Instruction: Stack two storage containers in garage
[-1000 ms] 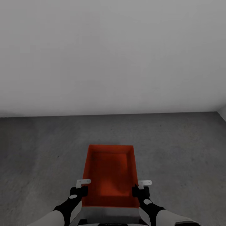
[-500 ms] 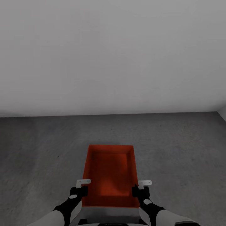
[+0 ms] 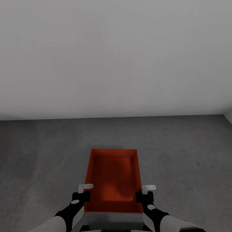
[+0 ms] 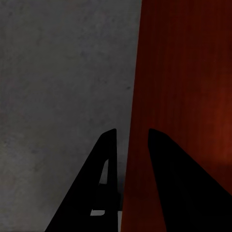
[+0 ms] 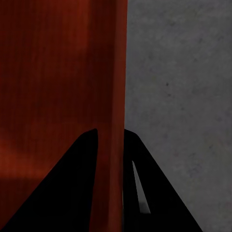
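An orange-red storage container (image 3: 112, 177), open-topped and empty, sits between my two arms over the dark grey garage floor (image 3: 187, 154). My left gripper (image 3: 84, 194) is shut on its left long wall, one finger inside and one outside. In the left wrist view the left gripper (image 4: 131, 140) straddles that thin wall of the storage container (image 4: 183, 72). My right gripper (image 3: 142, 194) is shut on the right long wall in the same way. The right wrist view shows the right gripper (image 5: 110, 135) pinching the container's wall (image 5: 58, 72). I cannot tell whether the container touches the floor.
A plain pale grey wall (image 3: 116, 58) stands ahead, meeting the floor a little beyond the container. A wall corner (image 3: 227, 116) shows at the far right. Bare floor lies on both sides of the container.
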You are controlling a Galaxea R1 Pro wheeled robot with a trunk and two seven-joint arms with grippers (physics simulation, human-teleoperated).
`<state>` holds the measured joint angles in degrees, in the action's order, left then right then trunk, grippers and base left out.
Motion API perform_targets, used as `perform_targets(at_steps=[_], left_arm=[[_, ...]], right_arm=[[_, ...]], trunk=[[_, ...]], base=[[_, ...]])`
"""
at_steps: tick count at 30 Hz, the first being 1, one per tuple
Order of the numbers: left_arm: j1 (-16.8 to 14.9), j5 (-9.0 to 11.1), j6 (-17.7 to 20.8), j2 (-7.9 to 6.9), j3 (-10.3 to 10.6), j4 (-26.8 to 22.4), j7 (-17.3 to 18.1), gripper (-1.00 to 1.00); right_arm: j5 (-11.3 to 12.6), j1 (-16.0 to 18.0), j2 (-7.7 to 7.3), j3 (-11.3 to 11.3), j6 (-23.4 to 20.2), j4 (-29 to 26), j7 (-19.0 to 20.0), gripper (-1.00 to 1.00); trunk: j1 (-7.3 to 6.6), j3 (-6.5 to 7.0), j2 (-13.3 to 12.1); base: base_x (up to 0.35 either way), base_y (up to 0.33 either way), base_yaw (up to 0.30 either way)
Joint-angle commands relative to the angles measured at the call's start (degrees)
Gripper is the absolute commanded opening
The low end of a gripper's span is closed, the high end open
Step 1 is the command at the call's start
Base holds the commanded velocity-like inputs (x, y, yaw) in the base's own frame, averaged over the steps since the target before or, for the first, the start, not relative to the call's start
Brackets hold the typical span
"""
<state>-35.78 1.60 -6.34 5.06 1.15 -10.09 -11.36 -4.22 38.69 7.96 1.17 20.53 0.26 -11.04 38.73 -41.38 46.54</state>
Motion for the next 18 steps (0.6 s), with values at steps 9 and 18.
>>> perform_targets(at_steps=[9,18], left_arm=[[0.01,0.34,-0.25,0.04,-0.89,0.24,-0.6,-1.0],[0.01,0.34,-0.25,0.0,-0.89,0.16,-0.6,-1.0]], right_arm=[[-1.66,0.07,0.13,-2.66,0.06,-0.17,-0.28,-1.0],[-1.66,0.07,0.13,-2.66,0.11,-0.17,-0.27,-1.0]], trunk=[[1.99,-1.65,3.66],[3.96,-3.27,7.27]], base=[[0.0,0.0,0.0],[0.0,0.0,0.0]])
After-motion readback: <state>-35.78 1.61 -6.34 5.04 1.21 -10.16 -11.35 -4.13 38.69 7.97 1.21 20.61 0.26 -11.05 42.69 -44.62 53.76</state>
